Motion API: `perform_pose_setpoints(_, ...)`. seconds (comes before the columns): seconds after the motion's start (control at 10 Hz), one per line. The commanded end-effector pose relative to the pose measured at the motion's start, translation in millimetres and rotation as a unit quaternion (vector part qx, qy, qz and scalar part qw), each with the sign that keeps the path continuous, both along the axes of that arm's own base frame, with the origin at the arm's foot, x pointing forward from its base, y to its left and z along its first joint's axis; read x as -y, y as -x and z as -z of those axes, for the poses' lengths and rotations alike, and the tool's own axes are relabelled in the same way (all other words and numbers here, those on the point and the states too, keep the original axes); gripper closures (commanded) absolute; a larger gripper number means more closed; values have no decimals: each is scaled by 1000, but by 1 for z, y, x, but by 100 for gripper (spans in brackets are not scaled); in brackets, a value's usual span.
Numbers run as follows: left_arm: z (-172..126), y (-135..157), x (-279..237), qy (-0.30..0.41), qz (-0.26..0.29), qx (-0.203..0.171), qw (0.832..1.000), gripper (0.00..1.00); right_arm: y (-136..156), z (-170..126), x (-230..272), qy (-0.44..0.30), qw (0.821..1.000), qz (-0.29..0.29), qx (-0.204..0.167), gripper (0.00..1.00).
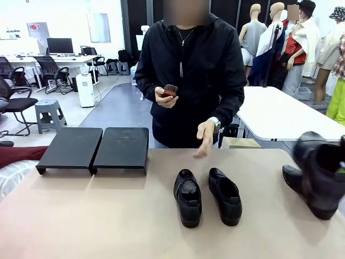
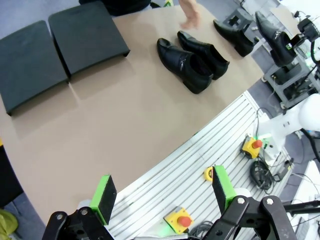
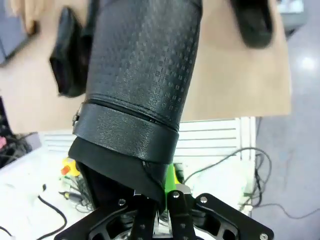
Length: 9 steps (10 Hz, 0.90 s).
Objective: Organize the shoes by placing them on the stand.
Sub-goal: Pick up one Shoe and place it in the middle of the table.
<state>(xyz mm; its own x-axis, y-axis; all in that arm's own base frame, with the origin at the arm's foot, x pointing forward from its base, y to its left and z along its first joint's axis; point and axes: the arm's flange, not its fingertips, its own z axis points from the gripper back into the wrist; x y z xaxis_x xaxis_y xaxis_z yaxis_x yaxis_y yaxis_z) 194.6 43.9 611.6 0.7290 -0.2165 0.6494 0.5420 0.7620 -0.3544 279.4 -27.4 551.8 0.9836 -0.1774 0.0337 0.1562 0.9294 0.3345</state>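
Right gripper, seen from its own wrist, was shut tight on the heel end of a held shoe, black with a dimpled upper, which hung above the tan table. From the front, that held shoe was raised at the far right edge, overlapping a fourth shoe that seemed to lie on the table; the two were hard to separate. A pair of shoes lay side by side at the table's middle, toes away from the robot. The stand, two black platforms touching, sat at the far left, well apart from every shoe. A person stood at the far side, one hand lowered near the table edge, the other holding a small brush. From the left wrist, the left gripper hung wide open with nothing between its green pads, above the robot's side of the table, with the stand at upper left and the pair beyond.
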Motion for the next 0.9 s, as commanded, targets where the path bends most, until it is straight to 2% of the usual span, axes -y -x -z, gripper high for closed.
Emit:
perform_pose_setpoints(0.0,2,0,1,5,8,5,1000,0,-18,-20,-89,-17,996,-77,37,100)
perform_pose_setpoints(0.1,2,0,1,5,8,5,1000,0,-28,-20,-141,-17,992,-113,46,100)
perform_pose_setpoints(0.3,2,0,1,5,8,5,1000,0,-56,0,-240,-6,979,-200,39,100)
perform_pose_setpoints(0.4,2,0,1,5,8,5,1000,0,-77,26,-285,-6,979,-199,36,100)
perform_pose_setpoints(0.5,2,0,1,5,8,5,1000,0,-96,52,-318,1,977,-213,9,100)
perform_pose_setpoints(0.8,2,0,1,5,8,5,1000,0,-137,132,-384,-36,984,-176,-19,100)
